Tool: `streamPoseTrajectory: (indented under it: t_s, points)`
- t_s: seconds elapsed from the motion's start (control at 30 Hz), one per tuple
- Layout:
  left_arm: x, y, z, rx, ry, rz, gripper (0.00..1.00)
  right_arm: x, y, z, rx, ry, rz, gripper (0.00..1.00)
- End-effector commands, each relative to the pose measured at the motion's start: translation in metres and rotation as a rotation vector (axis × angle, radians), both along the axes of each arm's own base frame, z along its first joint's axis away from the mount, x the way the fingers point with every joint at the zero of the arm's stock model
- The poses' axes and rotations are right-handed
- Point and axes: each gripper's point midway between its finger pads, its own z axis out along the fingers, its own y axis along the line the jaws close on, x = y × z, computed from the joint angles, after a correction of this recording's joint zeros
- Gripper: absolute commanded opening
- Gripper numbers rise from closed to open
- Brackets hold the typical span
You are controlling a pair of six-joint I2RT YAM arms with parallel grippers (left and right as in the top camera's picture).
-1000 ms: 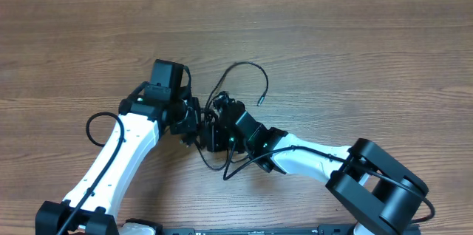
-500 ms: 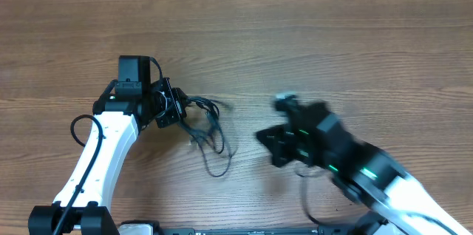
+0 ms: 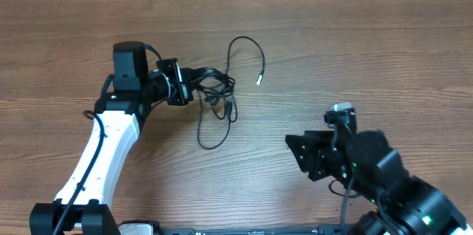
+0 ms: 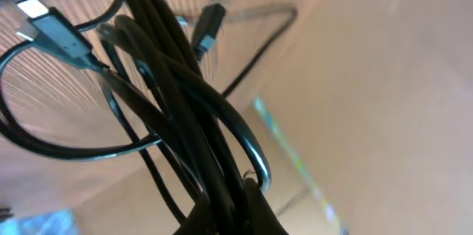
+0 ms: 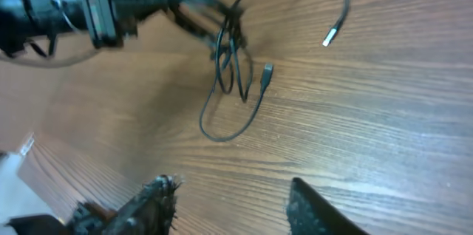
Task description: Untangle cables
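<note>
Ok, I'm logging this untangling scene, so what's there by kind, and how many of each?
cable tangle: 1 (strands too knotted to count)
grippers: 2 (left gripper clamped on the tangle, right gripper open and apart from it)
total: 3

Glossy black cables [image 4: 211,172] over a matt, wood-grain table [image 3: 355,50].

The left arm stretches to the far left, its left gripper [image 3: 186,87] pointing right and clamped on the cables [image 3: 214,93]. The right gripper [image 3: 301,157] hovers near right, fingers about half open.
</note>
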Motion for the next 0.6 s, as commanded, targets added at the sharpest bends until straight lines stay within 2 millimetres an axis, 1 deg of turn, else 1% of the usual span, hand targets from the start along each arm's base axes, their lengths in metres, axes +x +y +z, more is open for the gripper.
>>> streamPoseTrajectory:
  t_s: [0.0, 0.13, 0.2, 0.3, 0.37, 0.47, 0.57]
  points:
    - [-0.005, -0.027, 0.03, -0.068, -0.129, -0.149, 0.04, 0.006, 0.012, -0.009, -0.016, 0.026, 0.039, 0.5]
    - [-0.005, -0.039, 0.049, -0.087, -0.205, -0.176, 0.04, 0.014, 0.038, -0.014, 0.024, 0.058, 0.11, 0.53]
    - [-0.009, -0.044, 0.054, -0.101, -0.2, -0.181, 0.04, 0.022, 0.044, -0.023, 0.009, 0.077, 0.108, 0.59]
    - [-0.015, -0.052, 0.062, -0.109, -0.21, -0.192, 0.04, 0.036, 0.055, -0.036, -0.01, 0.095, 0.102, 0.64]
    - [-0.021, -0.057, 0.069, -0.112, -0.226, -0.206, 0.04, 0.048, 0.064, -0.045, -0.01, 0.097, 0.101, 0.78]
    - [-0.023, -0.059, 0.075, -0.105, -0.244, -0.202, 0.04, 0.061, 0.075, -0.053, 0.001, 0.098, 0.094, 0.84]
    - [-0.027, -0.064, 0.079, -0.099, -0.257, -0.204, 0.05, 0.072, 0.085, -0.058, 0.01, 0.086, 0.094, 0.94]
